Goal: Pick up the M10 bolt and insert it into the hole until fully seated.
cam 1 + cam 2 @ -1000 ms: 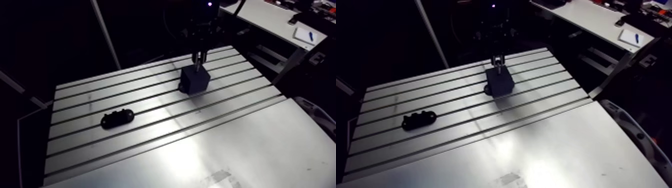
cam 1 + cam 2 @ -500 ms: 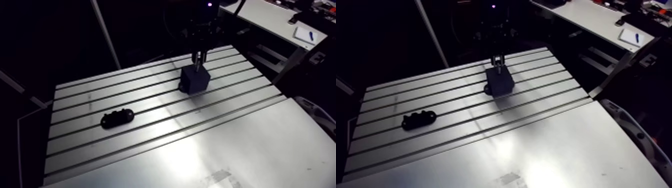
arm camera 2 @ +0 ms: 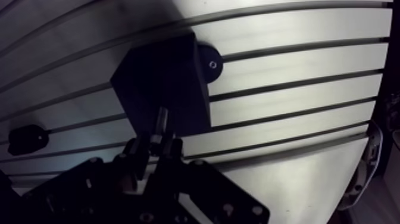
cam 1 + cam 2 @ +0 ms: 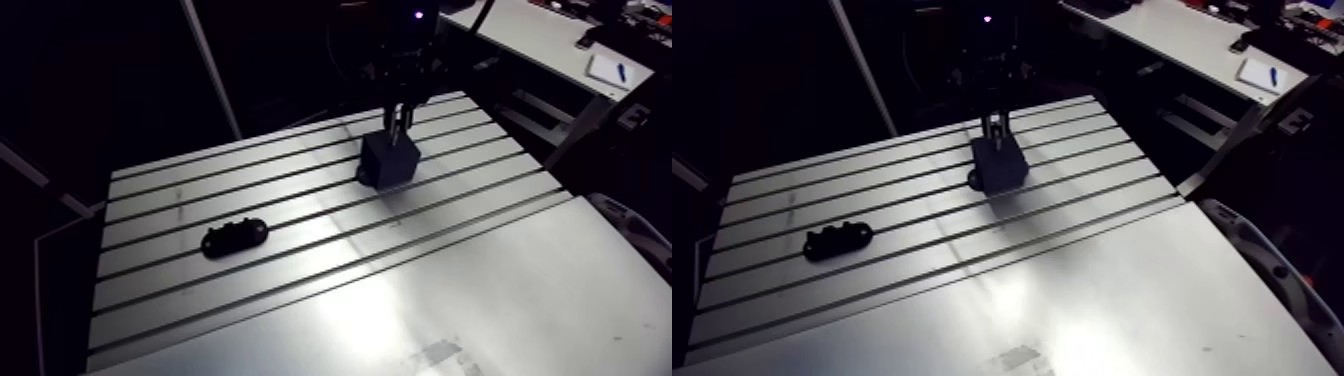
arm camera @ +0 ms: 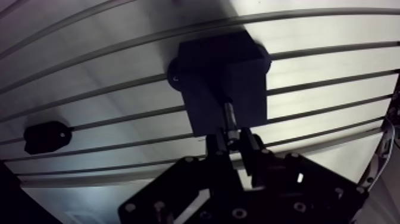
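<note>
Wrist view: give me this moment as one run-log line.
phase: insertion | pincer: shut on grey metal bolt | bolt: upright over dark cube-shaped block, shank exposed, not seated | black oblong holder: lying apart

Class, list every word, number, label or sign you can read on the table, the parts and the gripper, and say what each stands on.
No text can be read.
The black square block, the black oblong part, the metal bolt held by the gripper and the slotted aluminium table show no lettering.
The pale patch at the table's near edge is too blurred to tell.
</note>
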Controlling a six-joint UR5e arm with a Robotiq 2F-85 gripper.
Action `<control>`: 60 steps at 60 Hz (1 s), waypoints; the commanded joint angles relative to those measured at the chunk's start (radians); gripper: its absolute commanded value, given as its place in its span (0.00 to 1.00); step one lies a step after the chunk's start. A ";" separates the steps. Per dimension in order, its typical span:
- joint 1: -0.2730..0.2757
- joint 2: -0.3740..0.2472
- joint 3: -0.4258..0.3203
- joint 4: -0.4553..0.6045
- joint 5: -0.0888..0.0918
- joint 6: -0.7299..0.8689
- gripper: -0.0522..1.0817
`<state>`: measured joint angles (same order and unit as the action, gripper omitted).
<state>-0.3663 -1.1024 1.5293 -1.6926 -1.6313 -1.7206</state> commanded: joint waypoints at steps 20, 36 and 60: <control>-0.002 -0.004 -0.002 0.000 -0.003 0.000 1.00; 0.000 -0.006 -0.007 0.001 -0.005 -0.001 1.00; 0.001 -0.006 -0.004 0.001 -0.002 -0.001 1.00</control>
<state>-0.3657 -1.1080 1.5219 -1.6903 -1.6334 -1.7223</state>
